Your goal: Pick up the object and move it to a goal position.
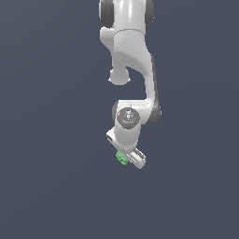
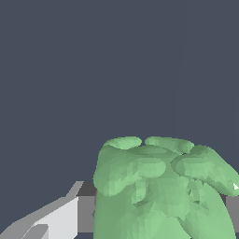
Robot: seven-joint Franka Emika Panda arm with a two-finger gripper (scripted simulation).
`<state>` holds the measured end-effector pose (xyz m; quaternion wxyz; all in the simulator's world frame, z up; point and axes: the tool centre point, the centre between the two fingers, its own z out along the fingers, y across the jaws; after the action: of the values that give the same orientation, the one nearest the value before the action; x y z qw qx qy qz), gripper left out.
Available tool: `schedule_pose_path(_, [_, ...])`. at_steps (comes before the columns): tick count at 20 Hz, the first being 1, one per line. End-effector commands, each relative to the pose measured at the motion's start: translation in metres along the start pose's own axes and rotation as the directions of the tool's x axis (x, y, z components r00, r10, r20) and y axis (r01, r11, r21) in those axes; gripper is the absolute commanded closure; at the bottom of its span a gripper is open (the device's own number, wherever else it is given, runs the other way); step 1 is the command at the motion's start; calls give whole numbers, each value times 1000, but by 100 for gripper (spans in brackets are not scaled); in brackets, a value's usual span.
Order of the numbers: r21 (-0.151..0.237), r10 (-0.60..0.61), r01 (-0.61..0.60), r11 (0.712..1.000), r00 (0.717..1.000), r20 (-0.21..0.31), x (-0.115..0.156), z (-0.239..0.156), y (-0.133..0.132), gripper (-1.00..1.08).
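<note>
The object [image 1: 122,158] is a small lumpy light-green blob that sits at the tip of my white gripper [image 1: 125,158] in the exterior view. In the wrist view the object [image 2: 158,182] fills the space between my fingers. One finger [image 2: 58,218] presses its side and the edge of the other shows on the opposite side. My gripper [image 2: 161,219] is shut on the object. The arm's wrist and hand hide part of the blob in the exterior view. No goal marker shows in either view.
A plain dark grey-blue surface [image 1: 46,186] lies all around the arm. The white arm [image 1: 133,56] reaches down from the top of the exterior view. No other objects show.
</note>
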<state>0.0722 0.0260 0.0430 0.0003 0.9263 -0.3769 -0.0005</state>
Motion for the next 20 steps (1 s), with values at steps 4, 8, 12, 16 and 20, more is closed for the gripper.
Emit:
schedule_pose_path(4, [1,-1,1,1000,1000,-1,-10,-18,-5,108])
schedule_pose_path(8, [1,-1,1,1000,1000,-1,-23,-43,-12,108])
schedule_pose_path(12, [1,-1,1,1000,1000,-1,-42,-78,-22,108])
schedule_pose_path(16, [1,0,0,1000,1000,0,-65,-119,-33,108])
schedule_pose_path(20, [1,0,0,1000,1000,-1,-87,-162,-45,108])
